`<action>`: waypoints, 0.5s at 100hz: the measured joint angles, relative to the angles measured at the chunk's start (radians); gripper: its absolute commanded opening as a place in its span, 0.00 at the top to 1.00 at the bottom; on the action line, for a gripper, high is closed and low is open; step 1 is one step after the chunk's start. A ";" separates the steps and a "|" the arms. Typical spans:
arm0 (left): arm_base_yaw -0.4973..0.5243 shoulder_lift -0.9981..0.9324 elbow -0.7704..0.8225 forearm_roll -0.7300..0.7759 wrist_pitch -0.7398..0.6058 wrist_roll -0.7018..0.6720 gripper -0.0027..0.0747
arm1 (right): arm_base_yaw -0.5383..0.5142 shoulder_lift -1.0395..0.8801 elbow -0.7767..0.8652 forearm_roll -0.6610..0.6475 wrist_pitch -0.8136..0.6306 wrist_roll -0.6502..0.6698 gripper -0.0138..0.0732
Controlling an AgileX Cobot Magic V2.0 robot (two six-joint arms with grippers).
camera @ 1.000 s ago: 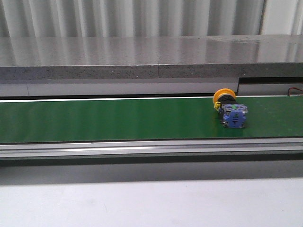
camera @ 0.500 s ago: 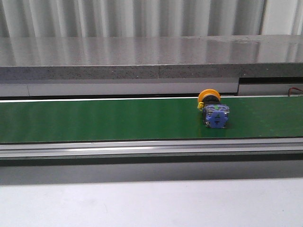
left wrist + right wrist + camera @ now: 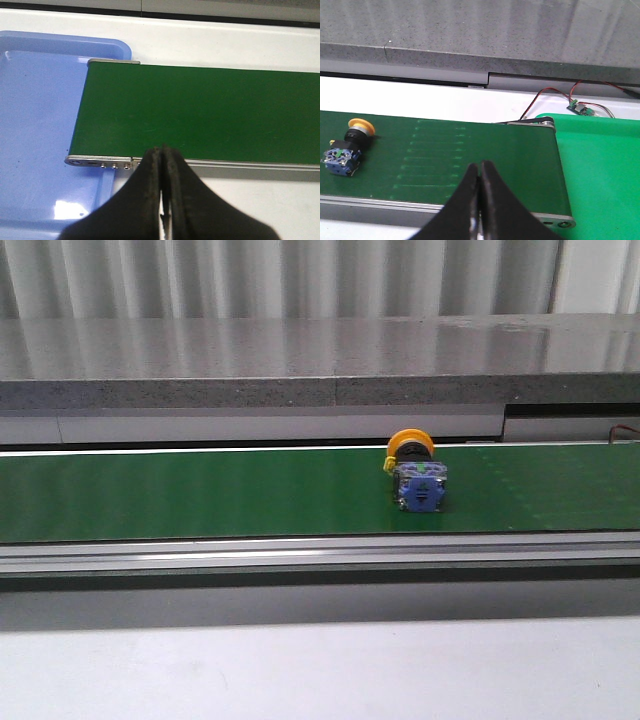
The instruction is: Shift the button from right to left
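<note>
Button [image 3: 417, 474] is found lying on its side on the green conveyor belt [image 3: 200, 490], right of belt centre in the front view, with its yellow-orange cap toward twelve o'clock and its blue-grey body toward six o'clock. Left gripper [image 3: 163, 155] is seen with jaws pressed together and nothing held, near the belt end that overhangs a blue tray [image 3: 35, 125]. Right gripper [image 3: 479, 172] is likewise closed and empty, well apart from the button.

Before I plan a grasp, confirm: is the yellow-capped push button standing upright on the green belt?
No, the yellow-capped push button lies on its side on the green belt.
</note>
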 measured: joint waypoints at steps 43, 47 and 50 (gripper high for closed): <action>0.000 0.002 0.000 -0.030 0.004 0.000 0.15 | 0.000 0.000 0.000 0.000 0.000 0.000 0.92; 0.000 0.002 0.000 -0.030 0.004 0.000 0.12 | 0.000 0.000 0.000 0.000 0.000 0.000 0.92; 0.000 0.002 0.000 -0.035 0.004 0.000 0.12 | 0.000 0.000 0.000 0.000 0.000 0.000 0.92</action>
